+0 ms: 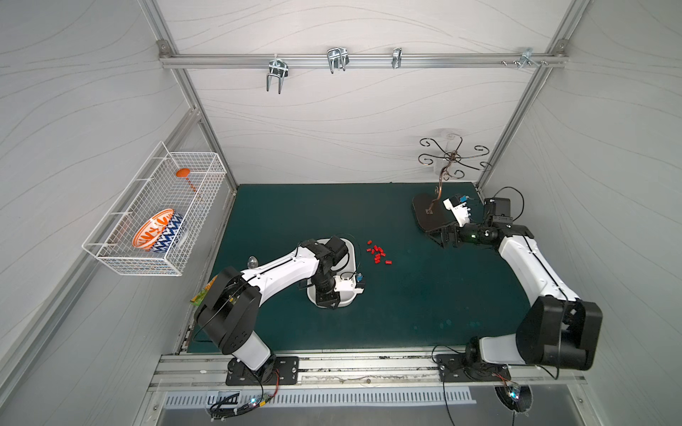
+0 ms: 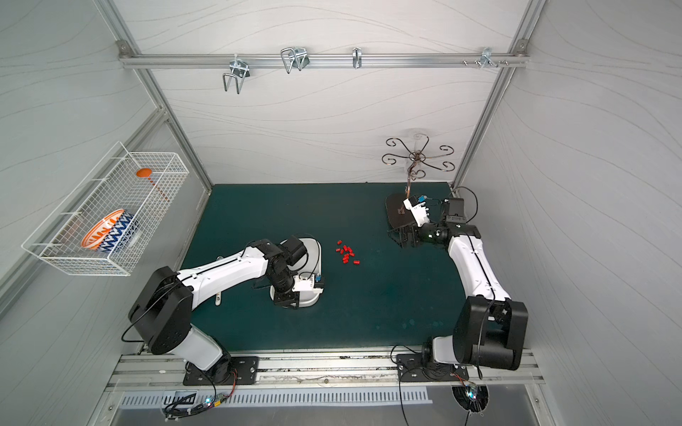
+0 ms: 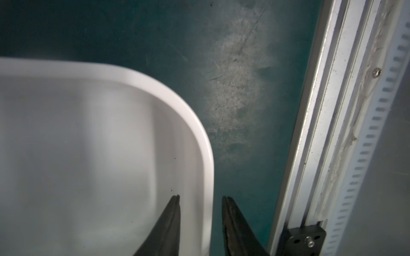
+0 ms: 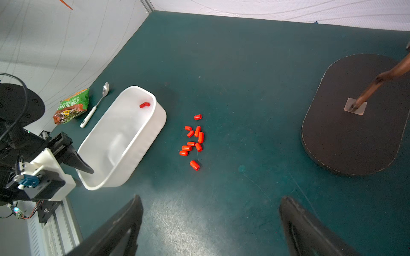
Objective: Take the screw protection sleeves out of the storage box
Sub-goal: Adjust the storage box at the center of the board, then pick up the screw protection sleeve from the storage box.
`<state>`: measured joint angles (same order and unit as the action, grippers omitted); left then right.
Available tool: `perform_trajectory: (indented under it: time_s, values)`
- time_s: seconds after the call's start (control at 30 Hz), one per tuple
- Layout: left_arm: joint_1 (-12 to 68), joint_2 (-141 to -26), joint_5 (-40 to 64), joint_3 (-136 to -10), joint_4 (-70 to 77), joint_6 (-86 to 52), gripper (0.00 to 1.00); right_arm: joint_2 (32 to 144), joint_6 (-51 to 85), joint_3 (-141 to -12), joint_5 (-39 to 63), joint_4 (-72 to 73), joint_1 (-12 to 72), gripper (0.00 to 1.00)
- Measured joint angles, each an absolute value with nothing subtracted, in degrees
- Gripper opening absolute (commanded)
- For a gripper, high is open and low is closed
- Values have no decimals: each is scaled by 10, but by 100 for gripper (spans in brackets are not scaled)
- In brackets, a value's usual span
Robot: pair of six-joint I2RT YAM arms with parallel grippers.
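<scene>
Sleeves (image 4: 200, 137) lie heaped on the mat (image 1: 424, 295) beside the box (image 4: 146, 144), mid-frame in both top views, with two more inside the box at its end away from the left gripper (image 3: 200, 197). That gripper's jaws are parted astride the box wall; the right gripper (image 4: 210, 197) is spread wide, empty. At frame left, a wire basket (image 1: 110, 254) holds a bowl (image 1: 158, 230) and an orange spoon (image 1: 182, 172).

Pale wave-patterned wall panels (image 1: 332, 121) on three sides; aluminium rail (image 1: 443, 59) with metal hooks (image 1: 336, 61) across back; dark green mat (image 1: 406, 302) covers worktop.
</scene>
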<state>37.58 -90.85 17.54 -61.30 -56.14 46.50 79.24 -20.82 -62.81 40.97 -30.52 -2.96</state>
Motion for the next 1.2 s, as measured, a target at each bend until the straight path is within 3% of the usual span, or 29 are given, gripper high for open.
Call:
perform_trajectory:
  time_s: [0.27, 0.6, 1.0, 1.2]
  values:
    - [310, -895, 198, -718, -584, 405, 45, 792, -209, -628, 410, -305, -29, 99]
    - [282, -1007, 11, -764, -537, 332, 41, 792, -215, -627, 411, -305, -2, 99]
    - [281, -1085, -123, -804, -496, 323, 38, 794, -249, -576, 439, -276, 253, 96]
    - [282, -1113, -147, -820, -491, 322, 35, 811, -246, -571, 418, -243, 308, 96]
